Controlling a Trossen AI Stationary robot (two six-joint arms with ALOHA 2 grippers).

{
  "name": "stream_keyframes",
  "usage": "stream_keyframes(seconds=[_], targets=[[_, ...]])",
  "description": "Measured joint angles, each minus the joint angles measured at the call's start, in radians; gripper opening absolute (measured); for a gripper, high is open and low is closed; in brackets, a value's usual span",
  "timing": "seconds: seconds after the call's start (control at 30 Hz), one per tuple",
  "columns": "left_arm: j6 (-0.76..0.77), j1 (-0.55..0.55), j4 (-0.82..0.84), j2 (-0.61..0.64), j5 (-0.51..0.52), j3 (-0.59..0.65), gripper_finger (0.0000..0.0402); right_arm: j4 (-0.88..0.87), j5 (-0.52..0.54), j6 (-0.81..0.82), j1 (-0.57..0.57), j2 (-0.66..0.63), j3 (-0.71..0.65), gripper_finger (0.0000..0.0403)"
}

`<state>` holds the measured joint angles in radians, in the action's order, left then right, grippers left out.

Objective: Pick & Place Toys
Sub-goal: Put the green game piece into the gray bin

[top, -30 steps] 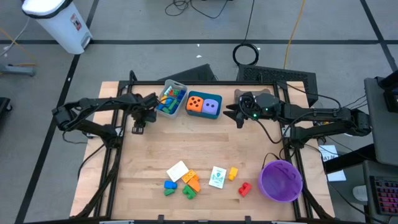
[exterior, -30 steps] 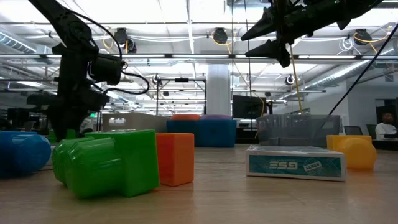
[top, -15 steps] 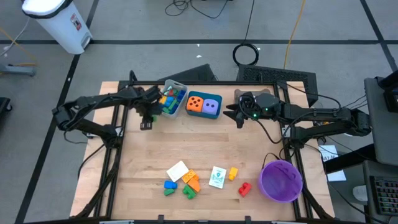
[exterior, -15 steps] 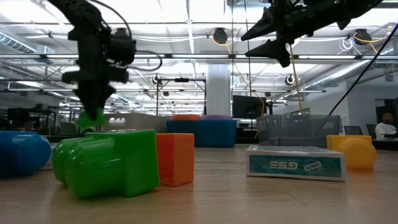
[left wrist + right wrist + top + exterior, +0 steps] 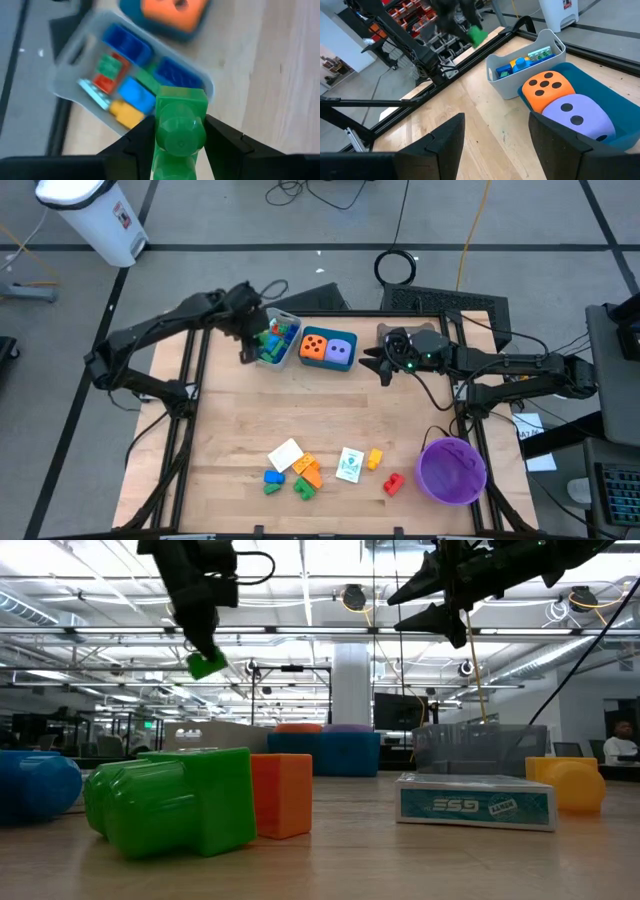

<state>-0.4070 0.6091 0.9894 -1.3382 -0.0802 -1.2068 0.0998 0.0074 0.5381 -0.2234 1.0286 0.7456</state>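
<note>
While carried aloft beside the grey plastic tray (image 5: 275, 340) of bricks at the tabletop's far edge, small green plastic brick (image 5: 177, 120) pinched in left gripper (image 5: 176, 131); right gripper (image 5: 495, 132), jaws apart and empty, waiting mid-table; next: centring over tray, then releasing.

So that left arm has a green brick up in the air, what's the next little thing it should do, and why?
Probably ease a bit farther over the grey tray and open. The left hand is shut on the green brick, raised near the tray's edge, and that tray already holds other bricks. The right hand waits open beside the dice.
</note>
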Motion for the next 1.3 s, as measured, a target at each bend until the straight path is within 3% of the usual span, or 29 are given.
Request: stream_keyframes(seconds=[0.13, 0.37, 0.67, 0.83, 1.13, 1.3], targets=[[0.119, 0.011, 0.002, -0.051, 0.002, -0.092, 0.0152, 0.000, 0.004, 0.000, -0.002, 0.000, 0.000, 0.0212], [0.154, 0.016, 0.007, -0.227, 0.002, -0.181, 0.0152, 0.001, 0.016, 0.026, -0.033, 0.000, 0.000, 0.0210], [-0.021, 0.034, 0.119, -0.351, 0.011, -0.184, 0.0152, 0.000, 0.015, 0.025, -0.037, 0.000, 0.000, 0.0210], [-0.084, 0.062, 0.097, -0.376, 0.012, -0.184, 0.0152, 0.000, 0.017, 0.004, -0.039, 0.000, 0.000, 0.0210], [-0.340, 0.076, 0.126, -0.403, 0.024, -0.184, 0.0152, -0.006, 0.017, -0.003, -0.039, 0.000, 0.000, 0.0210], [-0.385, 0.055, 0.133, -0.403, 0.032, -0.172, 0.0152, -0.007, 0.018, -0.008, -0.039, 0.000, 0.000, 0.0210]])
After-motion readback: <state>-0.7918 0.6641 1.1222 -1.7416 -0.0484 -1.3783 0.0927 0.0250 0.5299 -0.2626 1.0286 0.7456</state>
